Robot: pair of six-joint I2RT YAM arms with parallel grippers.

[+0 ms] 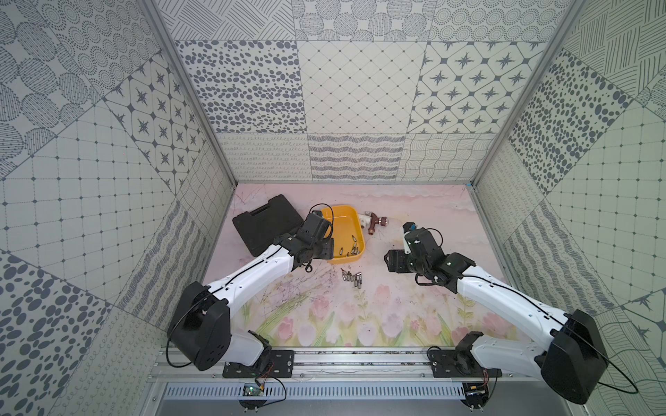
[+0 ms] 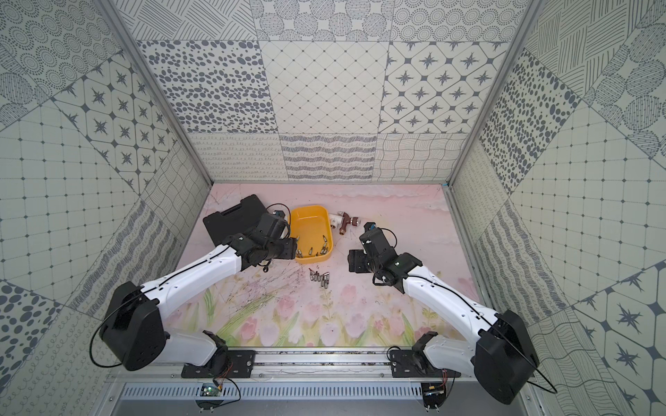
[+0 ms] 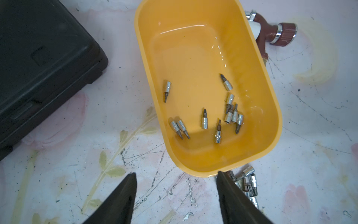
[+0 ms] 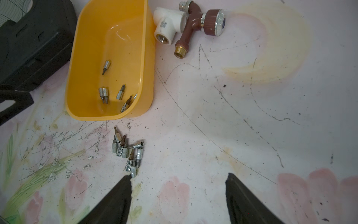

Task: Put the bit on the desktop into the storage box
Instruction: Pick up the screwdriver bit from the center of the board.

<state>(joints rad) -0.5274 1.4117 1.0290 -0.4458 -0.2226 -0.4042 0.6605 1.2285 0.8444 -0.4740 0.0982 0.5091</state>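
tabletop point(image 1: 364, 309): pale pink, printed with tulips and leaves, heavily scuffed; carries everything below.
black tool case point(image 1: 266, 225): closed, lying flat at the far left, just beside the left arm's wrist in both top views.
storage box point(image 1: 344, 225): yellow tub, no lid, set at a slant between the tool case and the tap; apart from the case.
left hand point(image 3: 176, 173): fingers spread wide, nothing between them; sits at the near short end of the storage box, above scratched tabletop.
right hand point(image 4: 178, 175): fingers also apart and empty; over bare tabletop to the right of the loose bits. One fingertip point(image 4: 126, 184) lies right next to the nearest bit; contact cannot be judged.
brown tap point(image 4: 193, 25): lying on its side by the box's far right corner, chrome rings, brass thread.
white pipe fitting point(image 4: 167, 27): against the tap, just beside the box wall.
loose bits point(image 4: 127, 153): tight cluster of chrome-based screwdriver bits on the tabletop, near the box's near end, outside it.
boxed bits point(image 3: 230, 114): about ten on the box floor in its near half, four bunched, the others scattered.
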